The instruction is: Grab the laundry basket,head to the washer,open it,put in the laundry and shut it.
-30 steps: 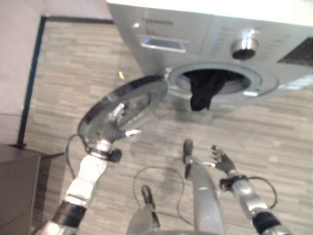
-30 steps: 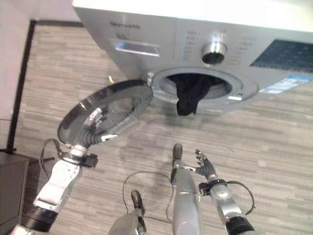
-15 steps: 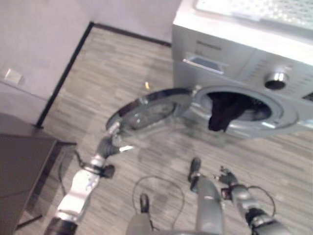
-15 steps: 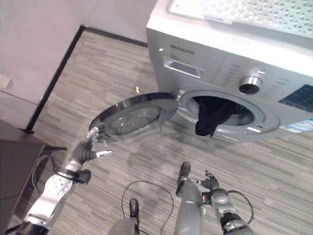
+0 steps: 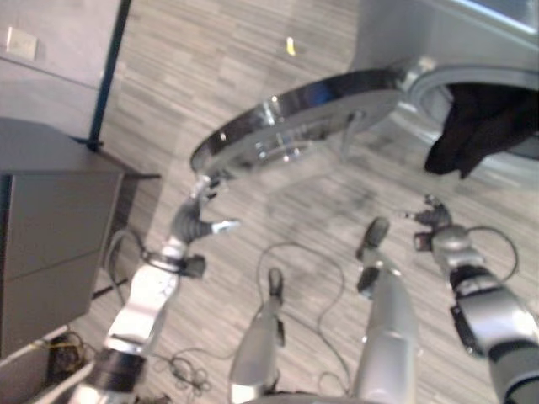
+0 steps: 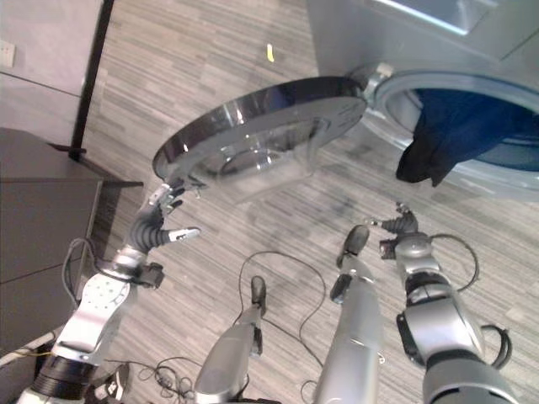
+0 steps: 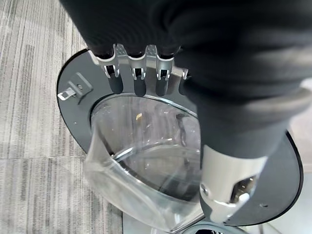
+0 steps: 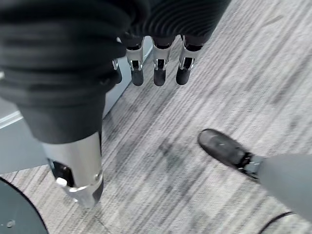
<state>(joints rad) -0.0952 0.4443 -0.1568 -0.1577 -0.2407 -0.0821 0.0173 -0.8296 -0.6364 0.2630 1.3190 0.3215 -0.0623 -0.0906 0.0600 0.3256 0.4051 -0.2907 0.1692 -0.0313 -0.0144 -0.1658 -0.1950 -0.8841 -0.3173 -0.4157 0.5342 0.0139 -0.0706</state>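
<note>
The washer (image 6: 438,50) stands at two o'clock with its round door (image 6: 253,135) swung wide open toward ten o'clock, and dark laundry (image 6: 446,135) hangs over the lip of the drum, partly out. The step in hand looks like reaching for the hanging laundry. The left hand (image 6: 160,227) sits just under the door's outer edge at nine o'clock, fingers (image 7: 139,63) straight and relaxed, gripping nothing. The right hand (image 6: 400,227) hovers at three o'clock below the laundry, fingers loose, empty. Next, the hanging cloth probably needs tucking in before the door is pushed closed. The floor (image 6: 210,50) is grey wood-look plank; a dark cabinet (image 6: 42,210) stands at nine o'clock beside a pale wall (image 6: 42,42).
</note>
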